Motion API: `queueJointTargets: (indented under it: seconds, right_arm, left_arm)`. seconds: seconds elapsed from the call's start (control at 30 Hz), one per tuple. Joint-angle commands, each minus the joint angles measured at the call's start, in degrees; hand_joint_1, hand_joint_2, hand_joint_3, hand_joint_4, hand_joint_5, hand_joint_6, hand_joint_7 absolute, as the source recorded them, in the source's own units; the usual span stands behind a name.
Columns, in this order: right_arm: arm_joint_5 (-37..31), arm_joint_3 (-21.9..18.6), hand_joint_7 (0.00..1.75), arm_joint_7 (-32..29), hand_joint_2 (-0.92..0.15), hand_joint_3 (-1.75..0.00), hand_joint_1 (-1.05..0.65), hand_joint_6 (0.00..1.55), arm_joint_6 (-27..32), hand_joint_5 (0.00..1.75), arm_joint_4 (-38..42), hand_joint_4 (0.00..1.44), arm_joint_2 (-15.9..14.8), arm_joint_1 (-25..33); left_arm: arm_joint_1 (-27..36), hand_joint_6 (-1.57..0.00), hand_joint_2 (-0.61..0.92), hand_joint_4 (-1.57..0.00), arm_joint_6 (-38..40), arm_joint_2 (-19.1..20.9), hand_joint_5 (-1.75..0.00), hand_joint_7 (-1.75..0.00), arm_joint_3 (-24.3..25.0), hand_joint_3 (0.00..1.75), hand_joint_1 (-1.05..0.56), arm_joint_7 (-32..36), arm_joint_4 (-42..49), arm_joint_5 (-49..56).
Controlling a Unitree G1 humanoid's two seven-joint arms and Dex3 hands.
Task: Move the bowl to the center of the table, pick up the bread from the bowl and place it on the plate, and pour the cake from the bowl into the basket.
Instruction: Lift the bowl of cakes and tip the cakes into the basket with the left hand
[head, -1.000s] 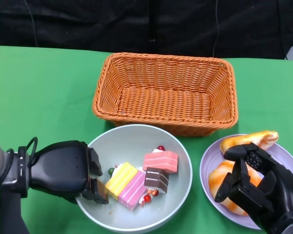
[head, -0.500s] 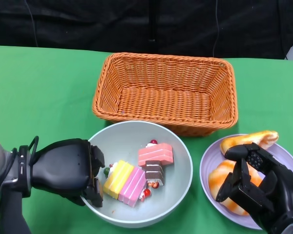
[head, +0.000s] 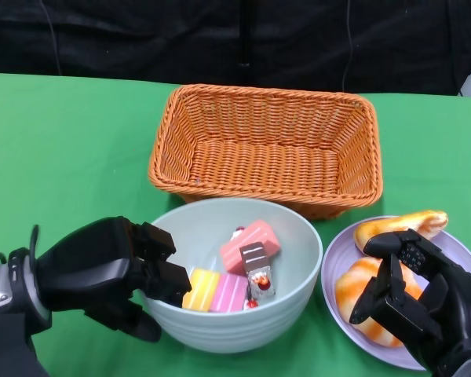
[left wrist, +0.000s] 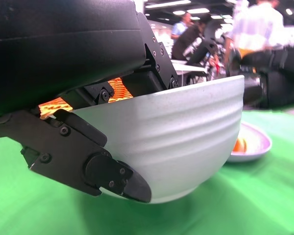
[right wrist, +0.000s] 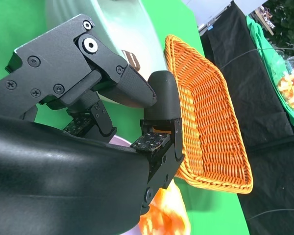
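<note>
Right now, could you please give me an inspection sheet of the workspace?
Surface: green table.
Job's things: bowl tilted, lifted off the cloth, holding cake pieces; basket behind it, nothing inside; plate with bread.
Clutter: nothing seen.
Hands: left hand grips the bowl's rim; right hand over the plate, holding nothing, fingers apart.
Cables: thin cables hang over the black backdrop.
Surroundings: people and furniture, blurred, in the left wrist view.

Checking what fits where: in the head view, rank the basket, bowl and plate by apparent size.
1. Wicker basket, largest.
2. Bowl, though lifted nearer the camera.
3. Plate, smallest showing, but cropped and partly covered, so unsure.
</note>
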Motion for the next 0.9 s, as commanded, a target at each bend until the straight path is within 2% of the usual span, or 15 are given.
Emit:
queueJointTargets:
  seconds: [0.03, 0.07, 0.1, 0.13, 0.2, 0.27, 0.4, 0.47, 0.53, 0.6, 0.67, 0.7, 0.8, 0.9]
  right_arm:
    - [-0.62, -0.67, 1.75, -0.39, -0.60, -1.23, -0.08, 0.62, -0.20, 1.75, -0.08, 0.84, 0.16, -0.26]
    - [-0.59, -0.84, 1.75, -0.38, -0.60, -1.23, -0.08, 0.62, -0.12, 1.75, -0.06, 0.84, 0.22, -0.30]
    - [-0.52, -1.00, 1.75, -0.34, -0.60, -1.23, -0.08, 0.62, -0.12, 1.75, 0.01, 0.84, 0.33, -0.33]
    - [-0.47, -1.12, 1.75, -0.28, -0.60, -1.23, -0.08, 0.62, -0.12, 1.75, 0.06, 0.84, 0.40, -0.34]
    - [-0.27, -1.52, 1.75, -0.36, -0.60, -1.23, -0.08, 0.62, 0.00, 1.75, 0.31, 0.83, 0.67, -0.45]
    - [-0.26, -1.77, 1.75, -0.43, -0.60, -1.23, -0.09, 0.61, 0.20, 1.75, 0.45, 0.83, 0.83, -0.60]
    - [-0.27, -2.11, 1.75, -0.84, -0.61, -1.23, -0.09, 0.62, 0.68, 1.75, 0.49, 0.84, 1.38, -0.86]
    - [0.01, -2.46, 1.75, -0.71, -0.61, -1.23, -0.08, 0.62, 0.60, 1.75, 0.82, 0.84, 1.72, -0.99]
    - [0.11, -2.70, 1.75, -0.72, -0.61, -1.24, -0.08, 0.62, 0.76, 1.75, 0.91, 0.84, 1.97, -1.09]
    - [0.00, -2.79, 1.75, -0.56, -0.61, -1.24, -0.08, 0.61, 0.81, 1.75, 0.99, 0.83, 2.01, -1.14]
    - [-0.01, -2.90, 1.75, -0.38, -0.61, -1.24, -0.08, 0.61, 0.75, 1.75, 1.13, 0.83, 2.07, -1.19]
    - [-0.07, -2.93, 1.75, -0.37, -0.61, -1.24, -0.08, 0.61, 0.70, 1.75, 1.22, 0.83, 2.10, -1.24]
    - [0.18, -3.41, 1.75, -0.79, -0.61, -1.23, -0.09, 0.61, 1.16, 1.75, 1.53, 0.83, 2.51, -1.65]
    - [0.13, -3.61, 1.75, -0.75, -0.62, -1.23, -0.09, 0.61, 1.36, 1.75, 1.59, 0.84, 2.68, -1.78]
  left_arm:
    - [2.29, -1.16, 0.92, -1.10, -2.77, 1.42, -1.26, -0.86, 4.46, 0.24, -0.74, -5.64, -1.03, -5.65]
    - [3.15, -1.27, 0.82, -1.16, -3.62, 1.43, -1.18, -0.67, 5.82, 0.15, -0.61, -7.28, -1.28, -7.37]
    - [4.00, -1.31, 0.81, -1.16, -4.58, 1.35, -1.21, -0.62, 7.16, 0.11, -0.58, -9.17, -1.26, -9.48]
    - [4.67, -1.31, 0.82, -1.15, -5.28, 1.23, -1.23, -0.64, 8.36, 0.08, -0.64, -11.15, -1.26, -11.19]
    - [6.53, -1.25, 0.83, -1.13, -6.44, 0.38, -1.35, -0.85, 11.45, 0.03, -0.62, -12.64, -1.94, -13.50]
    - [7.64, -1.16, 0.89, -1.10, -7.30, -0.21, -1.44, -1.05, 13.88, 0.06, -0.65, -14.50, -2.53, -14.67]
    - [9.33, -1.08, 0.92, -1.09, -9.45, -1.51, -1.52, -1.26, 17.98, 0.24, -0.80, -18.70, -3.04, -17.78]
    - [9.51, -1.04, 0.92, -1.08, -11.59, -2.28, -1.55, -1.31, 19.29, 0.32, -0.86, -21.24, -2.33, -20.35]
    - [9.64, -1.03, 0.92, -1.07, -13.43, -3.04, -1.55, -1.32, 20.62, 0.35, -0.83, -23.59, -1.65, -22.88]
    - [9.77, -1.01, 0.92, -1.06, -15.31, -3.81, -1.56, -1.29, 21.59, 0.37, -0.86, -25.74, -0.90, -26.09]
    - [9.97, -1.04, 0.92, -1.09, -16.63, -4.54, -1.55, -1.22, 22.35, 0.50, -0.94, -28.05, -0.21, -28.95]
    - [10.29, -1.06, 0.92, -1.10, -16.65, -4.63, -1.54, -1.20, 22.72, 0.50, -0.92, -29.29, -0.58, -30.50]
    - [12.69, -1.15, 0.92, -1.10, -16.10, -6.28, -1.61, -1.11, 23.45, 0.35, -0.71, -31.65, -3.85, -37.67]
    - [13.93, -1.16, 0.92, -1.07, -14.73, -6.33, -1.66, -1.10, 23.02, 0.32, -0.65, -35.79, -6.13, -42.71]
